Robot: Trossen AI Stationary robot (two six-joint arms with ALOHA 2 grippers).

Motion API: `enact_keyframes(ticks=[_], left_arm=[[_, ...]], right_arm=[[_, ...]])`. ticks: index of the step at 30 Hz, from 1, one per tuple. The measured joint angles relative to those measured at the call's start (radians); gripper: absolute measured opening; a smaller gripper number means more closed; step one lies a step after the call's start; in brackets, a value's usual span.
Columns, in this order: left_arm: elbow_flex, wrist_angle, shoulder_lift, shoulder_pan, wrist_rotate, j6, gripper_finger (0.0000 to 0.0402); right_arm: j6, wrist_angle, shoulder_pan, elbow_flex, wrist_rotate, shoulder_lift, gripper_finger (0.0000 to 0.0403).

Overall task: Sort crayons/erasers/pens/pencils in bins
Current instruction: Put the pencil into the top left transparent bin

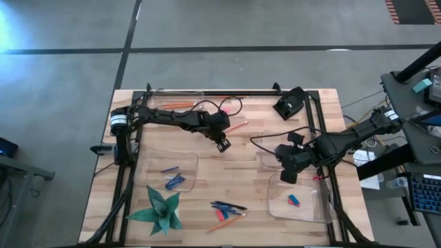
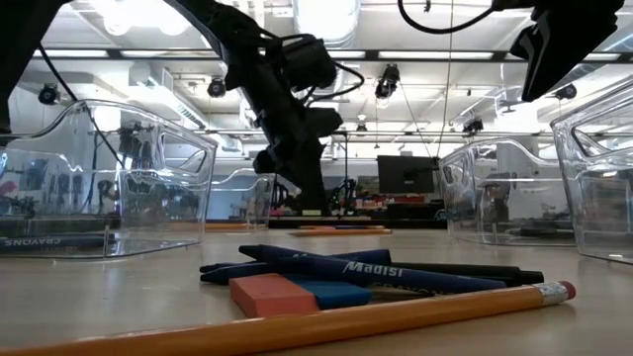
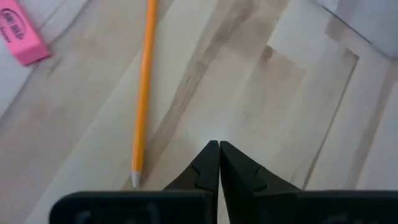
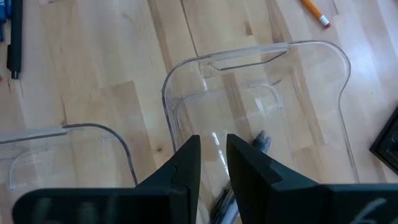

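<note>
We saw the left hand (image 1: 223,145) pinched together, empty, above the surface (image 1: 234,179), near a pencil (image 3: 143,93) and pink eraser (image 3: 22,34). The right hand (image 4: 213,152), slightly apart and holding nothing, hung over a bin (image 4: 311,93) with pens (image 4: 261,142).

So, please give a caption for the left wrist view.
Shut left fingers above bare wood, beside a pencil and pink eraser.

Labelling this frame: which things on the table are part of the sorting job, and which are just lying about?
Job:
- pencils
- pens
- crayons
- erasers
- bins

Lying about:
- green paper star
- black box at the table's far edge
</note>
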Motion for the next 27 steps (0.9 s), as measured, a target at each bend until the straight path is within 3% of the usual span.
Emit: enact_keyframes(ticks=[5, 8, 15, 22, 27], left_arm=[[-0.001, 0.007, 0.026, 0.000, -0.002, 0.000, 0.0001], [-0.002, 0.010, 0.026, 0.000, -0.016, 0.001, 0.0000], [0.002, 0.010, 0.013, 0.000, -0.018, 0.009, 0.0026], [0.002, 0.008, 0.013, 0.000, -0.018, 0.010, 0.0106], [0.008, 0.002, 0.010, 0.002, 0.000, 0.002, 0.0133]], right_arm=[[0.004, 0.001, 0.000, 0.000, 0.012, 0.000, 0.0068], [0.036, 0.010, -0.011, 0.000, 0.089, 0.000, 0.0068], [-0.005, 0.072, -0.191, 0.011, 0.087, 0.000, 0.0068], [-0.260, 0.283, -0.466, 0.010, -0.219, 0.026, 0.0068], [-0.417, 0.401, -0.619, 0.010, -0.407, 0.111, 0.0081]])
